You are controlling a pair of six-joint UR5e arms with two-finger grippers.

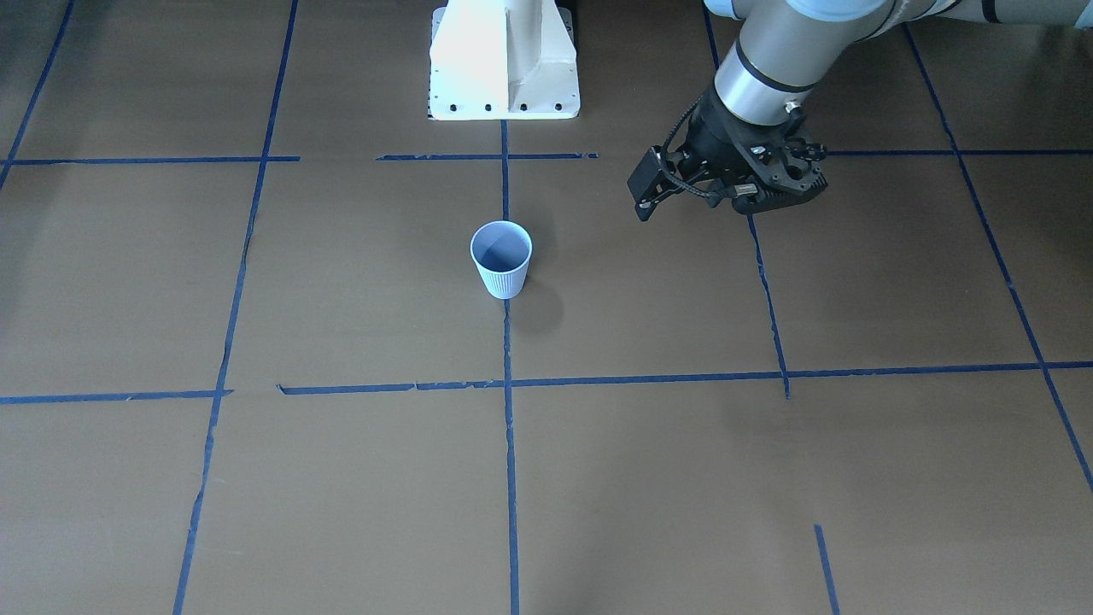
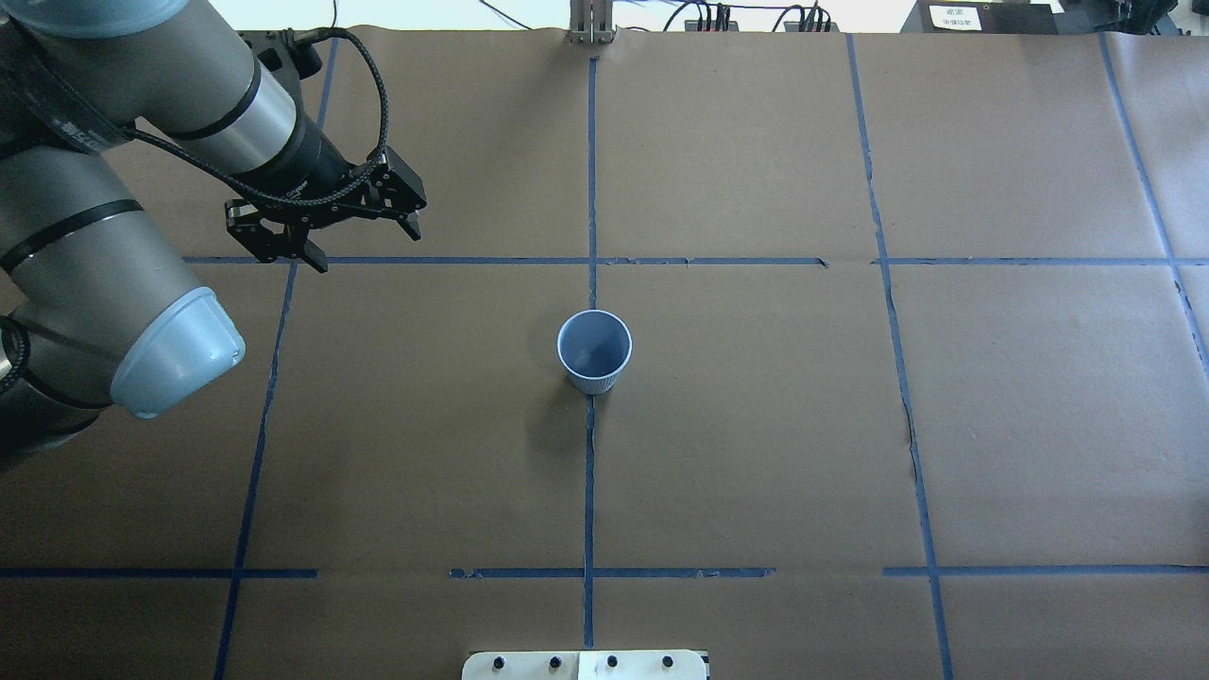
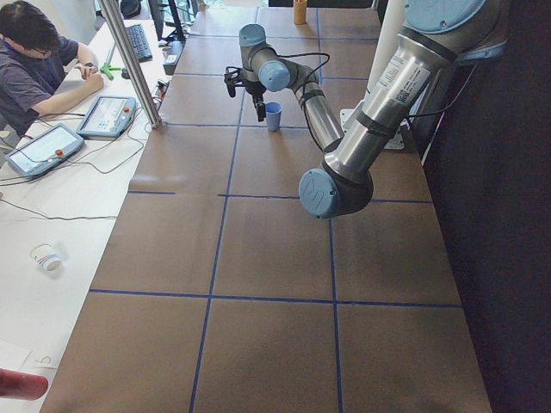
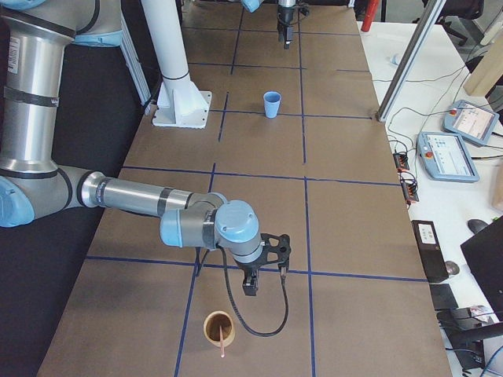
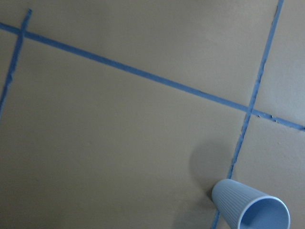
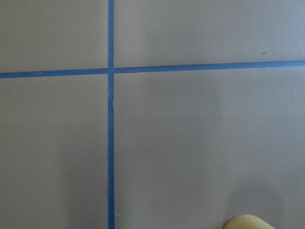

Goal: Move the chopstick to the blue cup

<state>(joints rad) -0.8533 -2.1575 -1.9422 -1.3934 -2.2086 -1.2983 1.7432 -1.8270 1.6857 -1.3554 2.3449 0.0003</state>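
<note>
You have even, diffuse light across the bench (image 1: pixel 768 478); the blue cup (image 1: pixel 501 258) throws only a soft, faint shadow. The white pedestal (image 1: pixel 504 60) glares, blown out. Your left wrist view looks dim and slightly soft.

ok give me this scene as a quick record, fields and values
blue cup: upright, mid table, on a tape line, empty
chopstick: leaning in the brown cup at the robot's right end
left hand: open, empty, above the table, apart from the blue cup
right hand: above the table near the brown cup, apart from it; open
progress: chopstick not yet picked up
</note>
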